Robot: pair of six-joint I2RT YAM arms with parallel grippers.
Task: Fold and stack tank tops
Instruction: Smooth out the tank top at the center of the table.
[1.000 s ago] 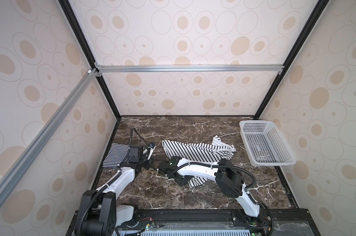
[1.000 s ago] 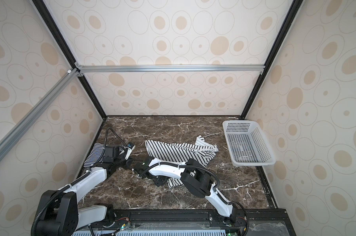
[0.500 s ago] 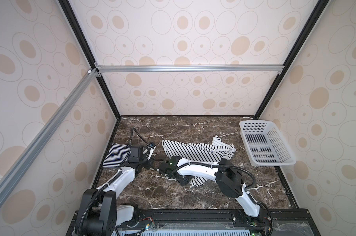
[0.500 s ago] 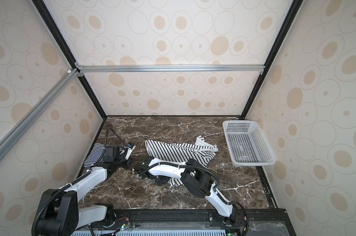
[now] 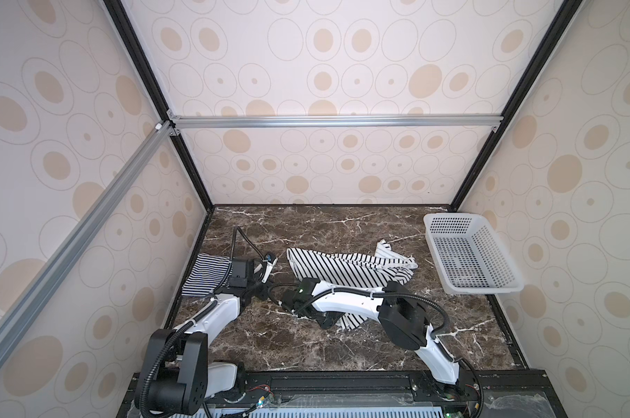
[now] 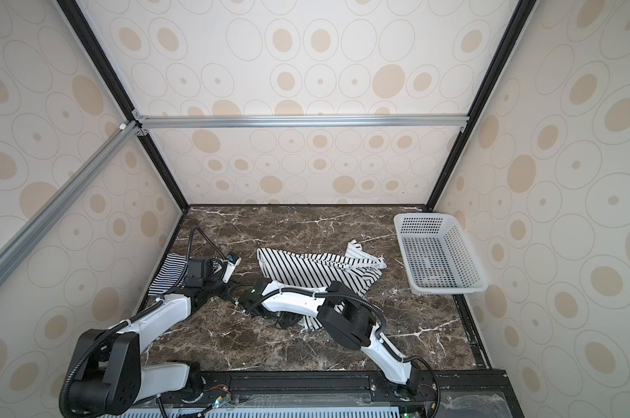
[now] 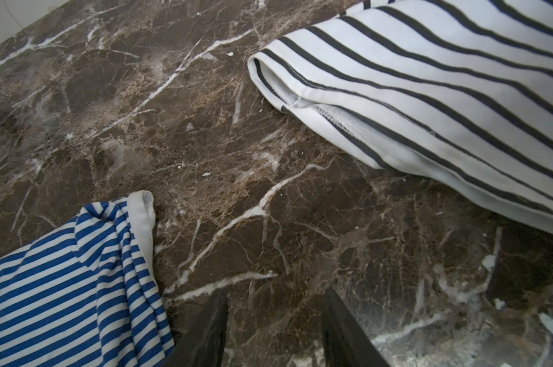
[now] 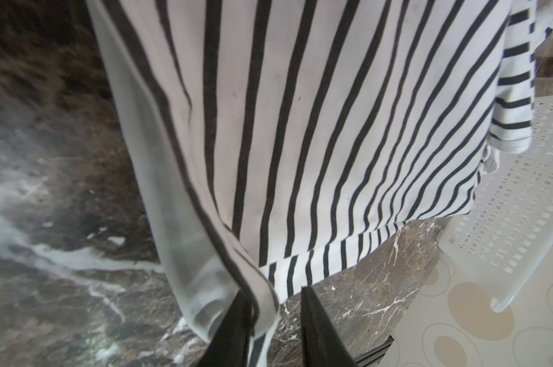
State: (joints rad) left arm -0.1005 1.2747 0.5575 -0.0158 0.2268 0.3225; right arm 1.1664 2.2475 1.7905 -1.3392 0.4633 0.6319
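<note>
The white tank top with wide black stripes [image 5: 346, 267] [image 6: 317, 269] lies spread across the middle of the marble table. Its near corner reaches under my right arm. My right gripper [image 8: 276, 297] [image 5: 324, 320] is low at that corner. The hem [image 8: 256, 286] drapes over one finger and sits between the jaws, with a gap to the other finger [image 8: 316, 321]. The finely striped tank top [image 5: 205, 275] [image 7: 46, 286] lies folded at the left wall. My left gripper [image 7: 275, 305] [image 5: 265, 273] hangs open over bare marble between the two tank tops, holding nothing.
A white perforated basket [image 5: 487, 287] [image 6: 447, 287] [image 8: 507, 206] stands at the right wall. The patterned walls close in the left, back and right sides. Dark marble [image 5: 306, 347] shows in front of both arms.
My right gripper's jaws have narrowed a little around the hem corner. The arms and both tank tops stay where they were.
</note>
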